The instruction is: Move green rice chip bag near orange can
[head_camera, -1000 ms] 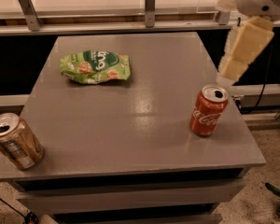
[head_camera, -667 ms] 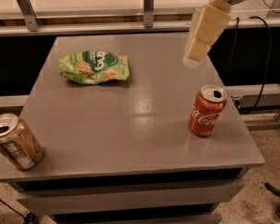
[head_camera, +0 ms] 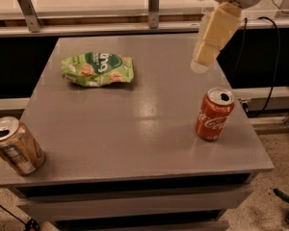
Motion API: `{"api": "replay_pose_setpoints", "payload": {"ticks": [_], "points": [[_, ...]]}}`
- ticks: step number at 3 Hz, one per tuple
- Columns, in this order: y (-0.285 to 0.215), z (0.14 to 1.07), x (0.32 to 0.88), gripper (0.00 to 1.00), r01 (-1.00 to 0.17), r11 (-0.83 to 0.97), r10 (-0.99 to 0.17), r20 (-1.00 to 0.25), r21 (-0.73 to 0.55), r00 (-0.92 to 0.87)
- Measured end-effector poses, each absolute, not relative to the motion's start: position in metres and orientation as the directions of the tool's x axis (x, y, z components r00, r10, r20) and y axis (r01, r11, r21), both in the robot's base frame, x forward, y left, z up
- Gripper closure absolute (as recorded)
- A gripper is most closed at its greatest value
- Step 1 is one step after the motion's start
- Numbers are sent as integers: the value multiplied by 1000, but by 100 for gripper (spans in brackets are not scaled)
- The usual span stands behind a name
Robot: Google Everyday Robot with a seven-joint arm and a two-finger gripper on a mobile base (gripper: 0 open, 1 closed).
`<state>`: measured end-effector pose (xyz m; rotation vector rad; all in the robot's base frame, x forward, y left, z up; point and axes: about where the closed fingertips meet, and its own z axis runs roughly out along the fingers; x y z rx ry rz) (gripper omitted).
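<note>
Camera view: the one view, looking down on a grey table from its front edge.
Green rice chip bag: lies flat at the table's far left, logo side up, nothing touching it.
Orange can: stands at the near left corner, upright, top open; well apart from the bag.
Gripper: hangs in the air over the far right of the table, well apart from the bag and holding nothing; it is spread fully open.
Handling: the bag looks light, soft and crinkly, likely to crumple and slide on the smooth top; the chips inside are probably brittle, so a gentle pinch suits it.
Where to hold: a puffed crinkled edge or the raised middle seems best, taken from above, since the bag is wider than a can.
Other things: a red Coca-Cola can stands at the near right, below the gripper; a black cable hangs off the right side.
In the way: the stretch from bag to orange can looks free; the red can sits off that line.
</note>
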<state>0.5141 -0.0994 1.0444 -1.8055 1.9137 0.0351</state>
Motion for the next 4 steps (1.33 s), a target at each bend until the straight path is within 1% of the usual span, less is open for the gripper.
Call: {"api": "replay_pose_setpoints", "payload": {"ticks": [3,4], "points": [[-19,1003,543,0,-957,-42,-878,-447,-289,173],[10,990,553,0,-950,-72,-849,-482,-302,217]]}}
